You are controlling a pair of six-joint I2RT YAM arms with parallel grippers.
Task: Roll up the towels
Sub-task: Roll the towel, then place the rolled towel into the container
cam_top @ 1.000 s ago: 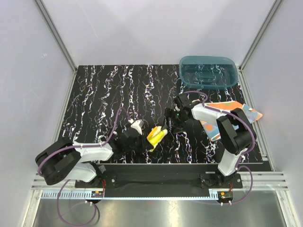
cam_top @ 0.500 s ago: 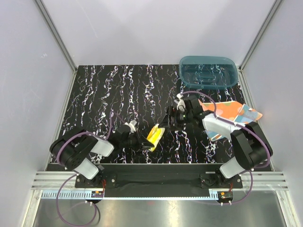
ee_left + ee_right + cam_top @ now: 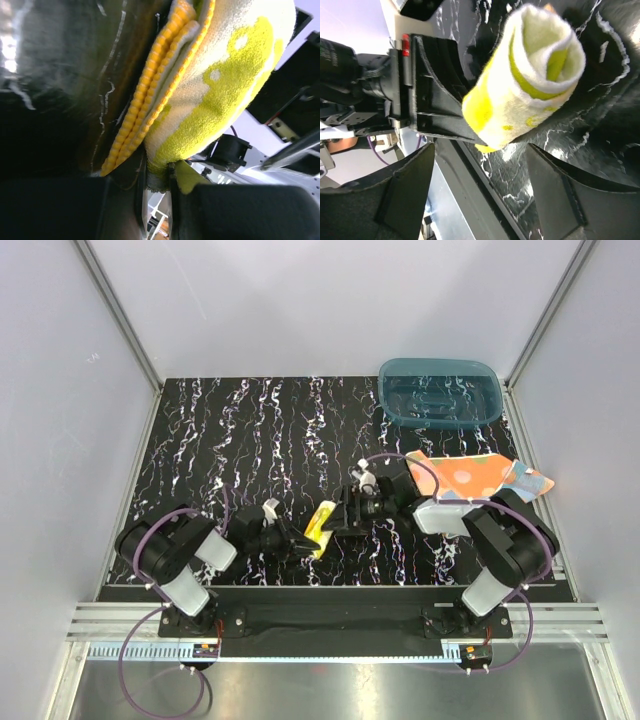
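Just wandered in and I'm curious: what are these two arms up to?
They are rolling towels. The yellow towel is already rolled and sits near the front middle of the table. The left tool is shut on one end of it, while the right tool stands open at the other end, not gripping. The orange dotted towel lies flat and unrolled on the right, near the teal tub.

- Yellow towel [image 3: 325, 525], between my left gripper [image 3: 303, 538] and right gripper [image 3: 341, 517]: I see bright yellow with pale cream patches and a ribbed golden-orange edge.
- Orange towel [image 3: 470, 478], right of my right gripper: orange with pale blue and yellow dots.
- Tub [image 3: 440, 390], beyond my right gripper: translucent teal.
- Table [image 3: 250, 430] beneath my 2 grippers: black with white marbled veins.
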